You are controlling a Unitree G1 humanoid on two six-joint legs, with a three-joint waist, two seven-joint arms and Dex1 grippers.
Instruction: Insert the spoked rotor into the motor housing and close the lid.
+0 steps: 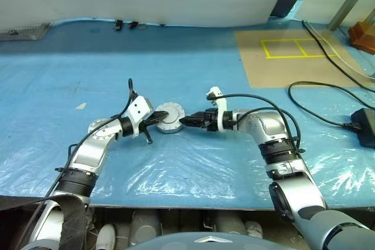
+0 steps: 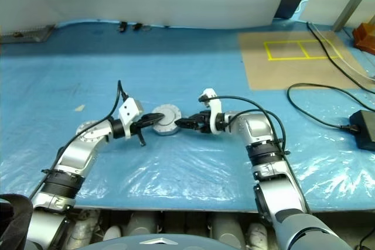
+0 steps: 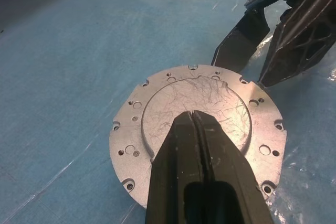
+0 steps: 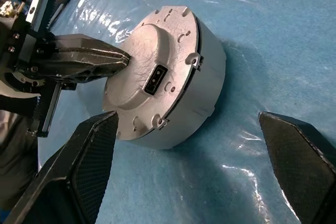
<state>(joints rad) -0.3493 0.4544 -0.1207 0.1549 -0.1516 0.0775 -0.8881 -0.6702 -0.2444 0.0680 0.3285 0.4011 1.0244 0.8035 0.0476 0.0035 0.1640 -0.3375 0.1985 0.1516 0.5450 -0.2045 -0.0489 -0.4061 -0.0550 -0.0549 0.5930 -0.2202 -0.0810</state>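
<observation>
Two black-fingered grippers flank the motor housing (image 1: 170,117), a squat round drum of dull silver metal whose lid (image 3: 197,124) lies shut, its scratched plain face ringed with small screw holes. It sits mid-way across the blue plastic sheet (image 1: 176,68), well back from the near edge. The left gripper (image 3: 195,129), fingers pressed together, rests on the lid; the right gripper (image 4: 194,156) gapes wide beside it. Black cables (image 1: 316,112) and a taped brown board (image 1: 287,57) lie far right.
</observation>
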